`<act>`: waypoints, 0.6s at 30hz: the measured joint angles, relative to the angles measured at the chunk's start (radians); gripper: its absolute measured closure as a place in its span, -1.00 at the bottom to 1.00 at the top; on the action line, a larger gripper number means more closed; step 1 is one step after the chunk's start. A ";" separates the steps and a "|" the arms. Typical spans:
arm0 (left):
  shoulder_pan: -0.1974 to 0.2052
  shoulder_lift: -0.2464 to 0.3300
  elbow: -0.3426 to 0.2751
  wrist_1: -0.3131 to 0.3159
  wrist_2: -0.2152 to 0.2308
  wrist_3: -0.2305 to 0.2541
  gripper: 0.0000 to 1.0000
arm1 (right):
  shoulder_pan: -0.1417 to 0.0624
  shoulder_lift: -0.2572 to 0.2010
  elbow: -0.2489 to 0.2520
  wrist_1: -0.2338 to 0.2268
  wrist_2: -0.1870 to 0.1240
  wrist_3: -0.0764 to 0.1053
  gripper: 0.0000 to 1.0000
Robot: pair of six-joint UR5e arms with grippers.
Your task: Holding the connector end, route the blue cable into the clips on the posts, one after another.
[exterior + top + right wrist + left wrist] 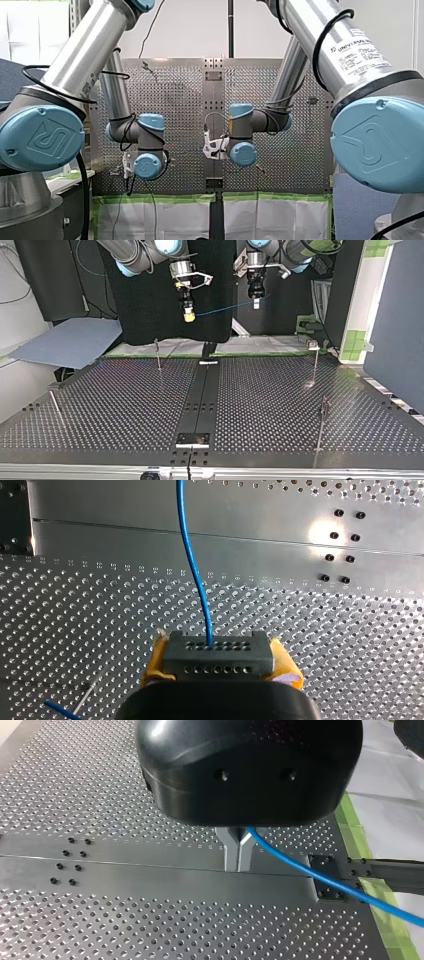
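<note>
So the thin blue cable (225,308) runs between my right gripper (188,316), top view's left, and my left gripper (256,303), over the far side of the perforated metal table (125,405).

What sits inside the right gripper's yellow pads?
A grey connector block with rows of holes, clamped between the yellow pads of my right gripper; the blue cable leaves one hole. The gripper's black body covers the block's rear end.

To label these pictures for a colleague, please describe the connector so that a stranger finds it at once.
Over the perforated table, my right arm enters at the top view's left. Its end effector grips the connector between yellow pads: a grey block with two rows of small holes, from which the blue cable leaves.
</note>
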 joint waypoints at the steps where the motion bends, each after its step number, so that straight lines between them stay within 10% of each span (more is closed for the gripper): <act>1: 0.000 0.000 0.000 0.000 0.000 0.000 1.00 | 0.000 0.000 0.000 0.000 0.000 0.000 1.00; 18: 0.000 -0.001 0.000 0.000 0.000 0.000 1.00 | 0.037 0.056 -0.017 0.085 0.047 -0.028 1.00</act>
